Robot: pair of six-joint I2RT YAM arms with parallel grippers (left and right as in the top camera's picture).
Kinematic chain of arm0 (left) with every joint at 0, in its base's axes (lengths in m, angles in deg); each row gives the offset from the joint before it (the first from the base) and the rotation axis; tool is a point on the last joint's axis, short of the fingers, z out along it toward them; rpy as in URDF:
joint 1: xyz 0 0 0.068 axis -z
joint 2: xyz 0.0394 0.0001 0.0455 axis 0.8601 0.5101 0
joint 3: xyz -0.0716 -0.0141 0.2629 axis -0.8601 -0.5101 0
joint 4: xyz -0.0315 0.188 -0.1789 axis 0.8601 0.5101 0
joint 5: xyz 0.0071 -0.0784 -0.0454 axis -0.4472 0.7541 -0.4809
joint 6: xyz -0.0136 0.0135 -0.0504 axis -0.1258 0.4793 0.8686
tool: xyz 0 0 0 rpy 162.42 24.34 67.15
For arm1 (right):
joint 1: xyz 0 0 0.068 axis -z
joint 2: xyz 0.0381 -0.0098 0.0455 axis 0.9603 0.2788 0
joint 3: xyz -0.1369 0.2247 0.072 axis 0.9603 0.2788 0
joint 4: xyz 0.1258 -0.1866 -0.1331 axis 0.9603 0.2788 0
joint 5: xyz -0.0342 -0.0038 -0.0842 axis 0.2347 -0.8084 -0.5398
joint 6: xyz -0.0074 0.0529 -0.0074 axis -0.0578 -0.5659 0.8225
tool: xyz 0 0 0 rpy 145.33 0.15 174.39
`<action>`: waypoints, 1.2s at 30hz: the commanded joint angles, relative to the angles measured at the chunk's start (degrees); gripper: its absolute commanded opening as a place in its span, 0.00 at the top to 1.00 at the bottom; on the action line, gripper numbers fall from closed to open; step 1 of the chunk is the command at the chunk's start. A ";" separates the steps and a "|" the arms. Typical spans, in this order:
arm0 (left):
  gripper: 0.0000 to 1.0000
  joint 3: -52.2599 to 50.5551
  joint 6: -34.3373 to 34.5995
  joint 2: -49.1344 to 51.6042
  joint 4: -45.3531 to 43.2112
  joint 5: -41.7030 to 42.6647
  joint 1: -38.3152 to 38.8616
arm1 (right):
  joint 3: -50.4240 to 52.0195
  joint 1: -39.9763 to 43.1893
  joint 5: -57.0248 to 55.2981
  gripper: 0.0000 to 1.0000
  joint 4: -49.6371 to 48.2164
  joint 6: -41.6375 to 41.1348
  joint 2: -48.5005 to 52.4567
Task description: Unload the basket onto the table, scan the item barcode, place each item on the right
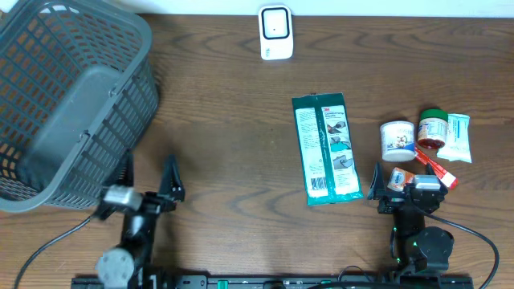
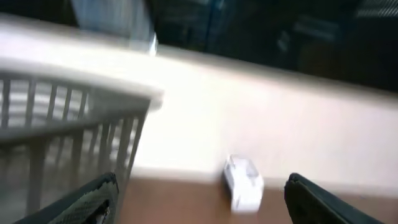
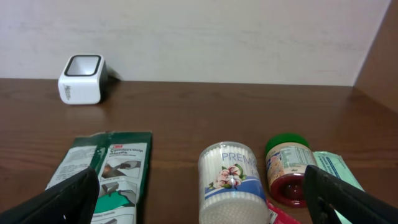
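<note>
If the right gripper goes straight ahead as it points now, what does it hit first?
Probably the back wall, passing over the cotton swab tub that lies nearly centred ahead of the open right gripper; a red packet lies low beside the tub.

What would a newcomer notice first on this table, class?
The big grey mesh basket at the table's far left dominates. Next comes the long green packet lying flat in the middle, with a white scanner beyond it by the wall and a cotton-swab tub at the right.

the green packet (image 3: 121,171) carries a red "3m" mark near its top. the clear swab tub (image 3: 229,186) shows "prem", the rest turned away. other labels are too small to read.
</note>
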 commanded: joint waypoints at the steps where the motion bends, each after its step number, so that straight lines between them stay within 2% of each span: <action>1: 0.14 -0.31 -6.69 -0.46 5.11 1.05 -0.24 | 0.04 0.44 0.28 0.01 0.24 0.85 -0.31; 8: 0.14 -0.31 -16.37 -0.46 21.24 1.03 -0.26 | 0.04 0.44 0.28 0.01 0.24 0.85 -0.31; 14: 0.14 -0.31 -24.90 -0.46 21.99 -0.44 -0.26 | 0.04 0.44 0.28 0.01 0.24 0.85 -0.31; 18: 0.14 -0.31 -25.20 -0.46 22.23 -2.67 -0.26 | 0.04 0.44 0.28 0.01 0.24 0.85 -0.31; 36: 0.14 -0.31 -25.16 -0.37 22.16 -2.62 -0.26 | 0.04 0.44 0.28 0.01 0.24 0.85 -0.31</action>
